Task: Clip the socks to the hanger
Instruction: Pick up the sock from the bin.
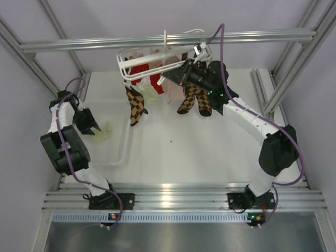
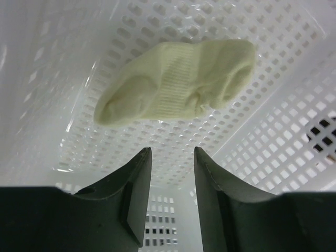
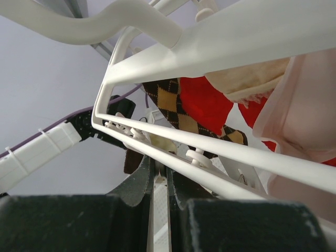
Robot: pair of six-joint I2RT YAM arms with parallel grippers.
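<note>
One pale cream sock [image 2: 178,81] lies flat on the floor of a white perforated basket [image 2: 294,105]. My left gripper [image 2: 170,157] hangs just short of it, open, with nothing between its fingers. From above, that sock [image 1: 105,131] sits right beside the left gripper [image 1: 95,127]. Another cream sock [image 1: 150,94] hangs from the white hanger [image 1: 128,55], which is hooked on the crossbar. My right gripper [image 1: 184,73] is up at the hanger's right side. In the right wrist view it [image 3: 160,168] is shut on a thin white clip under the hanger frame [image 3: 220,147].
Brown argyle socks [image 1: 135,105] [image 1: 193,100], red socks [image 1: 140,71] and a pink sock [image 1: 173,89] also hang from the hanger. The basket's rim [image 1: 123,152] stands at the table's left. An aluminium crossbar [image 1: 252,37] and frame posts surround the workspace.
</note>
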